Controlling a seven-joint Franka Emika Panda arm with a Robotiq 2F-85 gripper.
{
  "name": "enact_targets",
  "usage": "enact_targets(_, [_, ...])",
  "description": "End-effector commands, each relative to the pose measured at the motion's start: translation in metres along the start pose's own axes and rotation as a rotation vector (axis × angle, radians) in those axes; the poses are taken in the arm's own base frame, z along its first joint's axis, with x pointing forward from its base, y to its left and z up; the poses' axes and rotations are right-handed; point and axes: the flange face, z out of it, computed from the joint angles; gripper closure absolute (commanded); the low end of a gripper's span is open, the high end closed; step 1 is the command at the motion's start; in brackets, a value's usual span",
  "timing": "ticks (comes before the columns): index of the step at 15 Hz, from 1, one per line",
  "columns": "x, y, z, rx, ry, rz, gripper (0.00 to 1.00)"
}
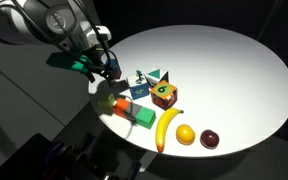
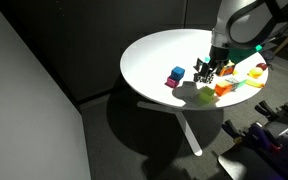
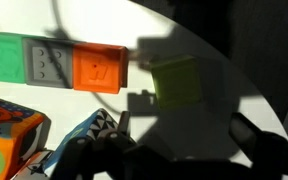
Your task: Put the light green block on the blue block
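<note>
The light green block (image 3: 176, 80) lies on the white table just ahead of my open jaws in the wrist view. It also shows in both exterior views (image 1: 105, 98) (image 2: 205, 96), near the table's edge. My gripper (image 3: 179, 135) (image 1: 105, 68) (image 2: 206, 70) hangs above the table, open and empty, beside and above this block. The blue block (image 2: 175, 75) sits apart on the table, on the other side of the gripper from the light green block. It is out of the wrist view.
A row of dark green (image 3: 14, 60), grey and orange blocks (image 3: 96, 68) lies beside the light green block. A patterned block (image 1: 142, 88), teal triangular piece (image 1: 156, 76), orange numbered cube (image 1: 164, 93), banana (image 1: 167, 128), yellow fruit (image 1: 186, 134) and dark plum (image 1: 211, 139) sit nearby.
</note>
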Motion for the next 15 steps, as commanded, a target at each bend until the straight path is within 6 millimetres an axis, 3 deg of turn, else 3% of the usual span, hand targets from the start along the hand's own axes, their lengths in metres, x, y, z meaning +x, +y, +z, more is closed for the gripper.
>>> enact_targets(1, [0.001,-0.002,0.011,-0.004,-0.007,-0.024,0.00])
enact_targets(15, [-0.001,-0.010,0.053,0.008,0.019,-0.180,0.00])
